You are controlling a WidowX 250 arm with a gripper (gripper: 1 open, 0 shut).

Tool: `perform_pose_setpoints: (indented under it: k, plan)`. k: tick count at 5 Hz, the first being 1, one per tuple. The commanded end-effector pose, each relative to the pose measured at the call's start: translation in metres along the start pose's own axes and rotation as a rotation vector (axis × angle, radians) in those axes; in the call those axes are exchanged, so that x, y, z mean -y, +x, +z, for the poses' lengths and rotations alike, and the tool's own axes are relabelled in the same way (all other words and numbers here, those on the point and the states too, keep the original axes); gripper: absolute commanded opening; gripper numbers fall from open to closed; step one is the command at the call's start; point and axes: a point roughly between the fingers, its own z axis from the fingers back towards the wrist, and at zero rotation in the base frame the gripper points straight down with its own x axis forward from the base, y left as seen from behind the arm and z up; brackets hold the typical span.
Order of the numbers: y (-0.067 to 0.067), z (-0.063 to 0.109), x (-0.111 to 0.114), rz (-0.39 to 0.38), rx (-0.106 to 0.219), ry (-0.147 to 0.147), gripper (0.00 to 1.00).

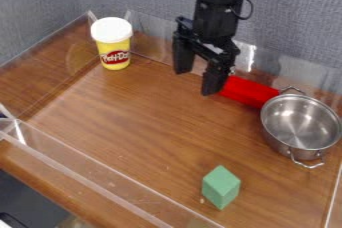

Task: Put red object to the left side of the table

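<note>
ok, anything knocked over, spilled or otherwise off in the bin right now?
Nothing stands out. The yellow Play-Doh tub stands upright with its lid on, the metal pot sits upright, the green cube rests flat, and the red block lies flat beside the pot. The gripper is open above it.

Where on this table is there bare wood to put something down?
A wide bare patch runs from the yellow tub at the back left down to the green cube. The right side is crowded: end effector, red object, metal pot.
</note>
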Motion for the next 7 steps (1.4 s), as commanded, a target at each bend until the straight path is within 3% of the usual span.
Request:
perform_pose_setpoints:
  k: [1, 3, 5, 7]
  plan:
    - [0.025, 0.015, -0.002, -0.152, 0.061, 0.057, 1.00]
    - [0.057, 0.006, 0.002, -0.334, 0.063, 0.110, 1.00]
    - [0.071, -0.013, 0.003, -0.366, 0.047, 0.127, 1.00]
    - [0.070, -0.018, 0.006, -0.365, 0.051, 0.140, 1.00]
